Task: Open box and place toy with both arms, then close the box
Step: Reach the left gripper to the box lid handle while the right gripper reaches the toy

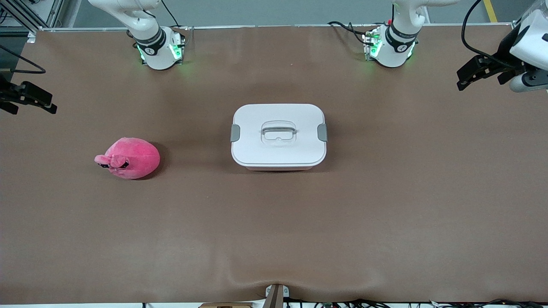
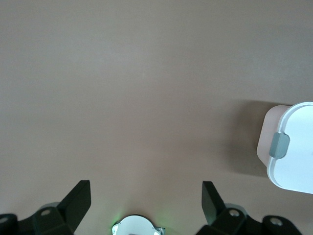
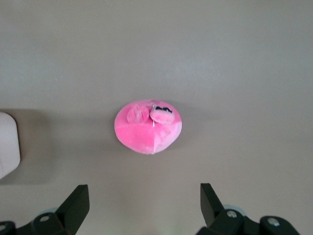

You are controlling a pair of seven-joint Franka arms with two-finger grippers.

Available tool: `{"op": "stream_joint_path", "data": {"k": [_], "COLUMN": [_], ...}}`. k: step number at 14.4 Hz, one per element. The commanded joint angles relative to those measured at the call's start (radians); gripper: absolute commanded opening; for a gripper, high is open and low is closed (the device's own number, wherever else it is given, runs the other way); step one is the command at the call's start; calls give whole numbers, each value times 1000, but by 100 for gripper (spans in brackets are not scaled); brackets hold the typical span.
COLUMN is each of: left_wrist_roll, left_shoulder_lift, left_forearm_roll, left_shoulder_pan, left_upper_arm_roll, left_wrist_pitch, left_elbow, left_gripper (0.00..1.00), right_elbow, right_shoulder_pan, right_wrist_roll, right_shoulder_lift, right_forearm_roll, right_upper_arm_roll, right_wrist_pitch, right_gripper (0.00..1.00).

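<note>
The box sits at the table's middle with its white lid on, a grey clip at each short end and a recessed handle in the centre. The toy, a round hot-pink plush, lies toward the right arm's end, apart from the box. My left gripper hangs open and empty over the left arm's end of the table. Its wrist view shows one clipped end of the box. My right gripper hangs open and empty over the right arm's end. Its wrist view shows the toy.
The brown table mat covers the whole table. Both arm bases stand lit green along the table edge farthest from the front camera. A corner of the box shows in the right wrist view.
</note>
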Motion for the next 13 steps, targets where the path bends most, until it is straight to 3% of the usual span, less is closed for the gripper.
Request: {"op": "stream_joint_path", "data": {"k": [1,3,13], "left_wrist_roll": [41,-13,-13], "left_shoulder_lift": [125,128,128], "left_forearm_roll": [-15,-14,-14], "left_shoulder_pan": [245,251,254], "left_upper_arm_roll": [-138,-177,-178], "left_wrist_pitch": [40,42,42], "left_elbow": [25,25,30], "left_gripper": [100,100,100], "right_elbow": [-47,-47,-47], "right_shoulder_pan": [11,10,7], "right_wrist_roll": [7,8,10], "right_shoulder_lift": [-5,-6,-3], "right_forearm_roll": [6,6,6], "right_upper_arm_roll": [21,21,23], "right_wrist_pitch": [17,15,37], "right_gripper": [100,100,100]}}
